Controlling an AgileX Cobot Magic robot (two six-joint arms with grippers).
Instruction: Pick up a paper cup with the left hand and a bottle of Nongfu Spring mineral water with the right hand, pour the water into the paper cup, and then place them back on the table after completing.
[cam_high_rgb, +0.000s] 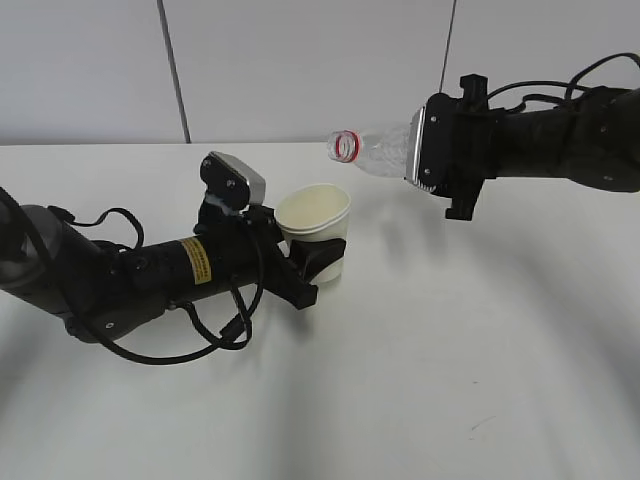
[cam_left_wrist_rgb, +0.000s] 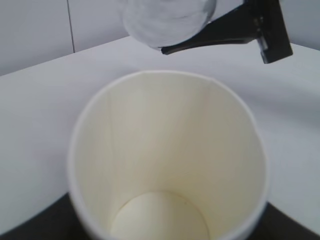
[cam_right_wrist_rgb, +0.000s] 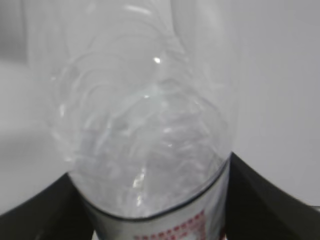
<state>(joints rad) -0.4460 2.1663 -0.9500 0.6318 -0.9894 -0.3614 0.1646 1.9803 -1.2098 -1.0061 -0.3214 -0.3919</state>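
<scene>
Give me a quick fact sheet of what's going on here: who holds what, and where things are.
left gripper: shut on the cup
cup: held just above the table, mouth tilted, inside looks dry
right gripper: shut on the bottle
bottle: held sideways in the air, uncapped mouth pointing at the cup, red ring on the neck
water: none seen flowing
table: white, small dark mark near the front

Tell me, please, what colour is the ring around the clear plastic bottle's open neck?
Red, on the clear plastic bottle's neck ring; the exterior view shows it best.
</scene>
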